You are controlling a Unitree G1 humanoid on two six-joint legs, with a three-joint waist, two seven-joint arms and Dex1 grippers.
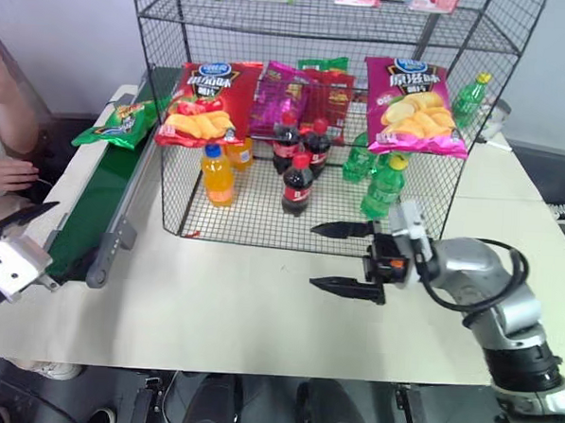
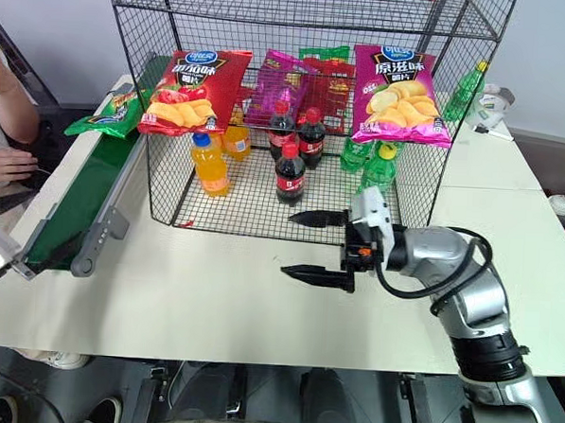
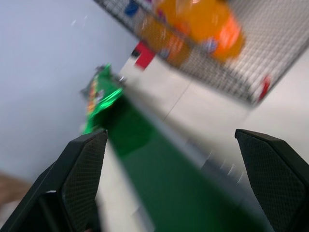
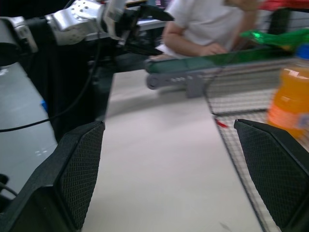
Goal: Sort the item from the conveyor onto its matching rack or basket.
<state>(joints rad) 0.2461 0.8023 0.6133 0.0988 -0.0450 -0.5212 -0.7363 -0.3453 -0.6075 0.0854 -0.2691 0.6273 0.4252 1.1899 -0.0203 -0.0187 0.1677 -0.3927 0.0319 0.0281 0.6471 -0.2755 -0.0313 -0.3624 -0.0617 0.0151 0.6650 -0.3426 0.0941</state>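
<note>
The green crisp bag (image 1: 119, 124) is glossy and crinkled, bright green with a red-and-yellow picture on the face I can see. It lies flat on the far end of my conveyor (image 1: 101, 202) — the dark-green belt with grey side rails running along the left side of the table (image 1: 258, 314). The bag's long axis sits across the belt, slanted, so one end overhangs the outer rail on the left and the other points toward the black wire rack (image 1: 306, 118). Which end is the top I cannot tell.

My left gripper (image 1: 7, 230) hangs by the near end of the belt, its fingers spread wide and empty; in the left wrist view the bag (image 3: 99, 94) shows far off between them. My right gripper (image 1: 342, 257) is over the bare table just in front of the rack, pointing left, jaws wide apart — nothing between them.

On the rack's front hang a red crisp bag (image 1: 205, 101) and a magenta crisp bag (image 1: 413, 105), with an orange drink bottle (image 1: 217, 176) and cola bottles (image 1: 298, 184) on the shelf below.
</note>
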